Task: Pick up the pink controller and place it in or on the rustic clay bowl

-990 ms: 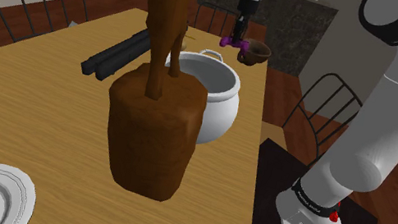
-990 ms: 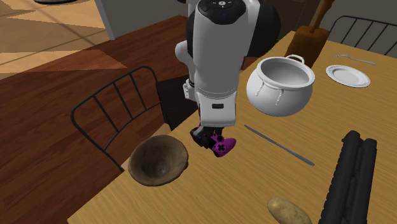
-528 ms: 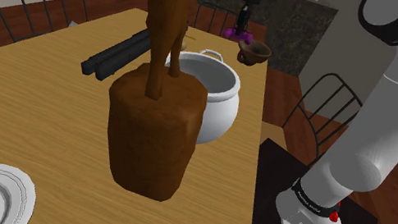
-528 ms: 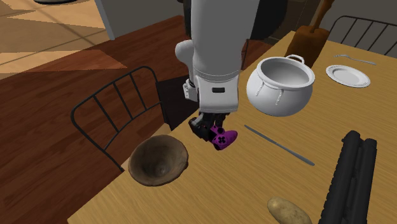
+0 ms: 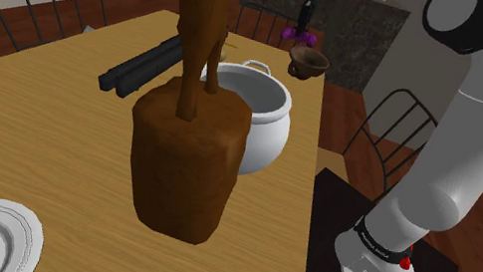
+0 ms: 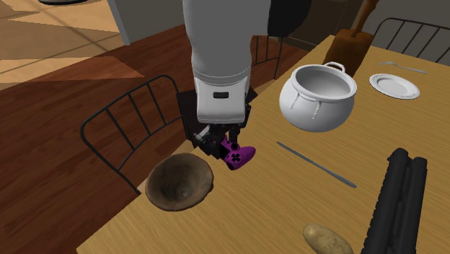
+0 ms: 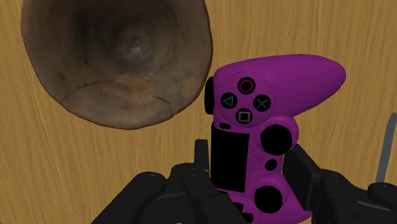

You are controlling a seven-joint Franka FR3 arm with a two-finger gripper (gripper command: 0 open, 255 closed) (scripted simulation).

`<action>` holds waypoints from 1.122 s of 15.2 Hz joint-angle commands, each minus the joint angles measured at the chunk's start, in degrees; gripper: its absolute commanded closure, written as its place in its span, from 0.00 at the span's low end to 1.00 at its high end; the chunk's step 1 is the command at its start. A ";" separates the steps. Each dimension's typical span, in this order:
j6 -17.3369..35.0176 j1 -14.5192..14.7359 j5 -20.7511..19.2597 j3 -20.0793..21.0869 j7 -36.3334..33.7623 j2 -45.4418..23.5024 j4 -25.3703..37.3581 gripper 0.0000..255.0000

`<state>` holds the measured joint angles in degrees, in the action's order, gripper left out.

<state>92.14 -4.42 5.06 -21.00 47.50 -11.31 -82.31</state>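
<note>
Fingers clasp the purple controller aloft, clear of the table, just beside the rim of the brown bowl.

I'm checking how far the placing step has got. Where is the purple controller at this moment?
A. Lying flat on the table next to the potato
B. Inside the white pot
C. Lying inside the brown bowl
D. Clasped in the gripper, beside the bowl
D: the gripper clasps the purple controller between its fingers, next to the brown bowl, which holds nothing.
</note>
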 commanded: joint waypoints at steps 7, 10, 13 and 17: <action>-4.38 -8.67 3.81 -3.42 10.81 -8.36 11.68 1.00; -5.14 -11.38 5.06 -3.93 13.47 -11.18 14.96 1.00; -2.32 -10.77 4.70 -3.93 13.48 -10.30 11.29 1.00; 1.20 -10.15 4.39 -3.90 13.53 -9.48 6.96 1.00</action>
<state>92.27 -14.70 9.52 -24.90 60.96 -20.97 -74.12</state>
